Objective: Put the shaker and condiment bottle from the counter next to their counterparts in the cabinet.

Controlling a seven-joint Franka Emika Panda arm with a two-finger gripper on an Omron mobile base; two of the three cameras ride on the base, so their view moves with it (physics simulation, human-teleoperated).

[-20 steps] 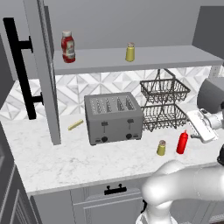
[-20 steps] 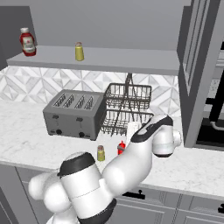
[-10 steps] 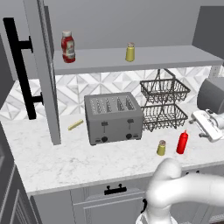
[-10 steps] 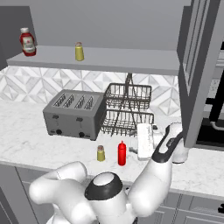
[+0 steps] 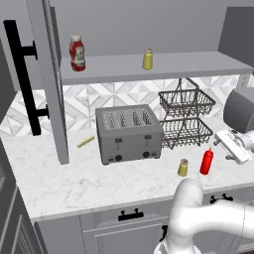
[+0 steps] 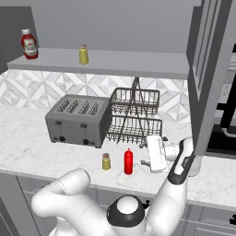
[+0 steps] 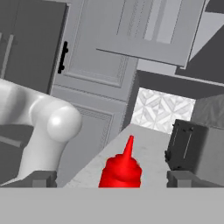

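1. Hand view puts the condiment bottle point(image 7: 121, 168) low in the middle, its pointed nozzle rising beyond the two dark fingertips point(image 7: 41, 178). The fingers stand wide apart with nothing clamped; the bottle is ahead of them, not yet between them.
2. That view also shows the toaster point(image 7: 194, 148) from its end at the right, and a patch of patterned backsplash point(image 7: 162, 110) beyond the bottle.
3. Left base view shows the gripper point(image 5: 232, 147) at the right edge, turned sideways towards the red bottle point(image 5: 206, 161) and just beside it.
4. The shaker point(image 5: 183, 167) stands upright on the counter point(image 5: 69, 183), just left of the bottle and to the right of the toaster point(image 5: 129, 133).
5. This view alone takes in the cabinet door point(image 5: 49, 79) with its black bar handle point(image 5: 24, 79), and a small pale stick point(image 5: 85, 142) lying on the marble left of the toaster.
6. Right base view shows the open gripper point(image 6: 155, 153) from the other side, beside the bottle point(image 6: 128, 162), with the two-tier wire basket point(image 6: 134, 115) just behind.
7. On the shelf point(image 6: 138, 63) stand the ketchup bottle point(image 6: 29, 44) at the far left and the yellow shaker point(image 6: 83, 54) well apart to its right.
8. The ketchup bottle has a pale label, but its print is too small to read.
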